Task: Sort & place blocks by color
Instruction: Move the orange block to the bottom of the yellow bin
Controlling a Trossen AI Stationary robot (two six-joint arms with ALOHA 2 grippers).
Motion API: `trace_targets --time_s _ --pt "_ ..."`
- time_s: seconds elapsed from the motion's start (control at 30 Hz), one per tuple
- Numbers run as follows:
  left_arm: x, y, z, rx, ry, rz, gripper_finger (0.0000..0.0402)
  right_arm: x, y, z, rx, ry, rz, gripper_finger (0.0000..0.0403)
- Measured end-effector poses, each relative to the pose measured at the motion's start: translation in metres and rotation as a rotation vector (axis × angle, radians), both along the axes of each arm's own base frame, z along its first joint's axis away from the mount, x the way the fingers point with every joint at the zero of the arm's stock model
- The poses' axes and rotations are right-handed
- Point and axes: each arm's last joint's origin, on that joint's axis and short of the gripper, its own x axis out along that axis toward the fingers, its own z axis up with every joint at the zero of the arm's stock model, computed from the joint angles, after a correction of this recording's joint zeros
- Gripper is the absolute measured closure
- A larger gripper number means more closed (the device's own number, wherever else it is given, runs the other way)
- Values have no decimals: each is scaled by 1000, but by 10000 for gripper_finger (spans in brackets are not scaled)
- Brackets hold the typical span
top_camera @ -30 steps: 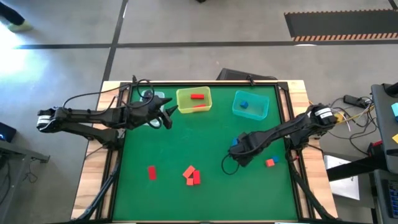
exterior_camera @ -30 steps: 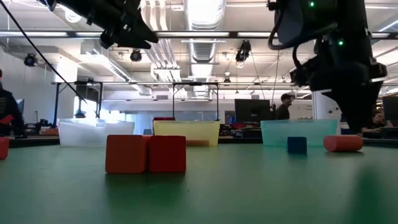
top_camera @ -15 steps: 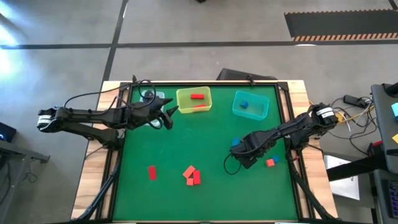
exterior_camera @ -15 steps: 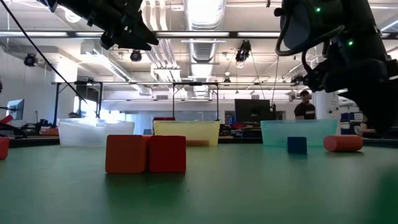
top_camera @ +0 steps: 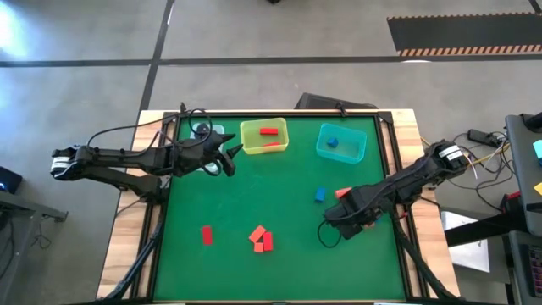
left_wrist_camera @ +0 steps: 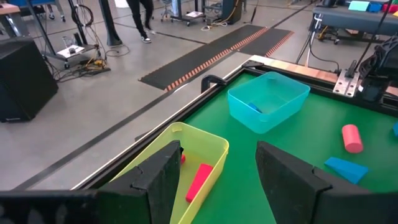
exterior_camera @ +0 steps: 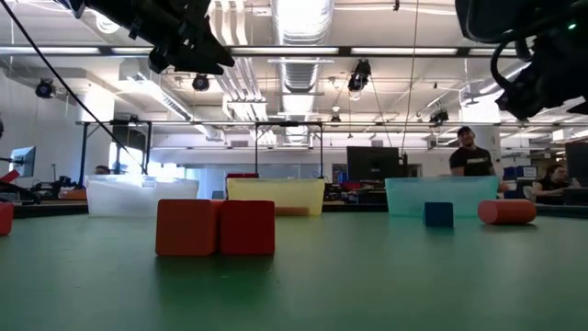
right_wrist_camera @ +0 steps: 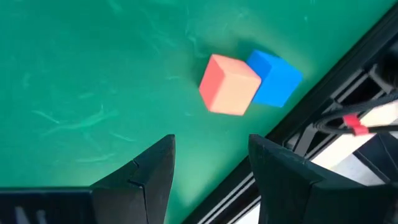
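My right gripper (top_camera: 340, 222) is open and empty, low over the mat at the right front. In the right wrist view (right_wrist_camera: 211, 144) an orange-red cube (right_wrist_camera: 229, 84) touches a blue cube (right_wrist_camera: 275, 78) just beyond its fingers, by the table rail. A blue block (top_camera: 320, 195) and an orange-red block (top_camera: 342, 193) lie just behind the gripper. A red bar (top_camera: 207, 235) and a red and orange cluster (top_camera: 261, 239) lie at the front middle. My left gripper (top_camera: 229, 157) waits open beside the yellow bin (top_camera: 247, 144), which holds red bars (top_camera: 269, 131).
A teal bin (top_camera: 356, 152) at the back right holds a blue block (top_camera: 332, 142). A clear bin (top_camera: 203, 132) stands at the back left, under my left arm. Black rails edge the green mat (top_camera: 254, 191). People stand in the room beyond the table.
My right gripper has moved from over the blue block toward the front right, uncovering the blue and orange-red blocks. My left arm has not moved.
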Motion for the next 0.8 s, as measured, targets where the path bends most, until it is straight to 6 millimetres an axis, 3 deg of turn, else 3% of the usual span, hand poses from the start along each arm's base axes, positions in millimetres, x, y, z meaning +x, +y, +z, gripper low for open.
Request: trace_targets --time_s 0.2,0.8 --pt "0 0 0 4 4 -1 210 -5 7 -9 -55 35 -18 209" --pt "0 0 0 4 -1 0 210 -21 0 -46 -84 20 -33 208"
